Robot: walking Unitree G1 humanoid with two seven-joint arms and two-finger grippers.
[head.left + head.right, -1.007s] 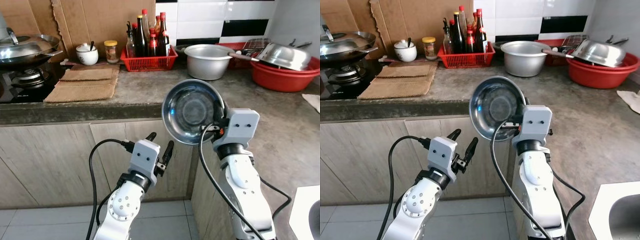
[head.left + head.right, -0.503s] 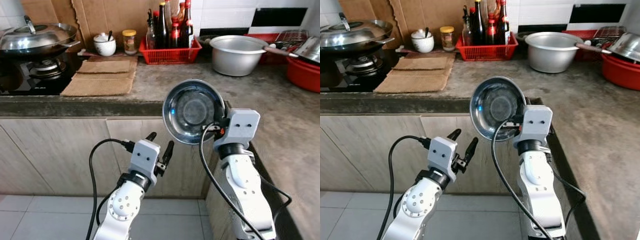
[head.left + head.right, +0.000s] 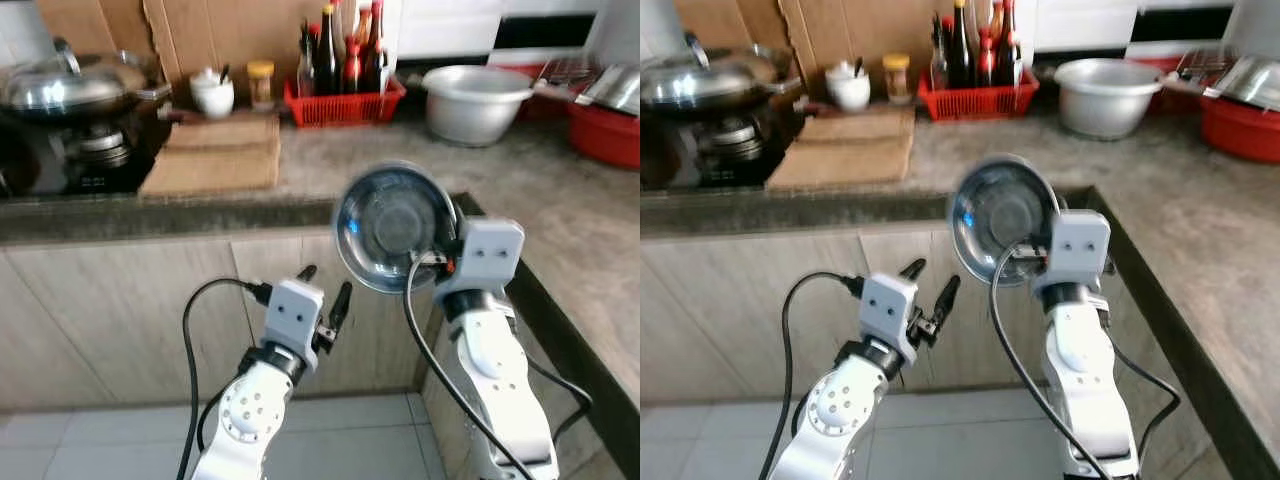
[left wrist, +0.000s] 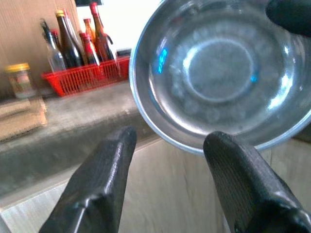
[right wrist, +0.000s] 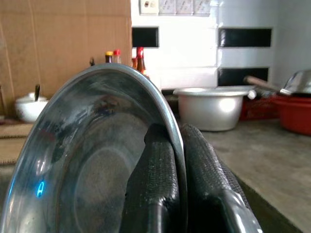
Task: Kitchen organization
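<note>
- While the robot faces a kitchen corner, its right gripper (image 5: 177,160) holds a steel bowl (image 3: 392,222) up in the air, in front of the counter edge and above the cabinet doors.
- One black finger presses the inside of the bowl's rim and the other presses the outside, so the jaws are clamped on the rim.
- The bowl is tipped on edge, its hollow side turned toward the robot's head.
- The left gripper (image 3: 320,290) hangs lower and to the left of the bowl, in front of the wooden cabinet (image 3: 110,310), with its two fingers (image 4: 104,179) spread apart and nothing between them.
- From the left wrist, the bowl sits just beyond those fingertips, not touching them.
- On the grey counter (image 3: 340,170), a red basket (image 3: 345,100) of dark bottles stands against the back wall.
- A silver pot (image 3: 475,100) sits to the right of the basket, and a red basin (image 3: 605,135) lies further right.
- To the left of the basket are a small yellow-lidded jar (image 3: 262,82), a white jar (image 3: 213,93) and a brown mat (image 3: 215,160).
- A lidded wok (image 3: 75,90) rests on the stove at the far left.
- Pale floor tiles (image 3: 90,445) lie below.
</note>
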